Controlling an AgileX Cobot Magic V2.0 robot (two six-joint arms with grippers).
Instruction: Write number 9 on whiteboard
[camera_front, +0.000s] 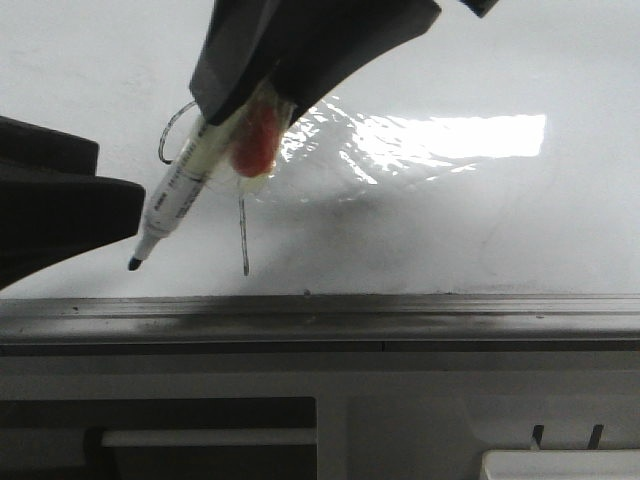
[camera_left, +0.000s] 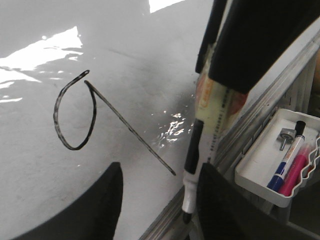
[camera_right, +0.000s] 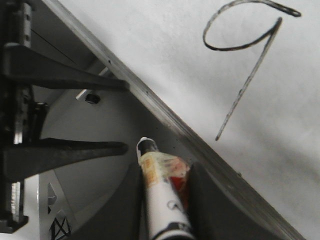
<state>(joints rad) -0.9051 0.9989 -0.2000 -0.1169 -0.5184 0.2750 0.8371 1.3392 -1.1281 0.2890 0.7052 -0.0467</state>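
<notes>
Whiteboard (camera_front: 480, 220) bears number 9 (camera_left: 75, 115); right pincer (camera_right: 165, 180) clamped on marker (camera_front: 180, 200); left pincer (camera_left: 157, 200) apart.

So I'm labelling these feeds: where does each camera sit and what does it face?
Front: behind the arms, facing the whiteboard; right gripper holds the marker.
Left wrist: on the left arm, facing the number 9; its dark fingers show.
Right wrist: on the right arm, facing the rail; fingers clamp the marker.
All three share the 9 and marker.
</notes>
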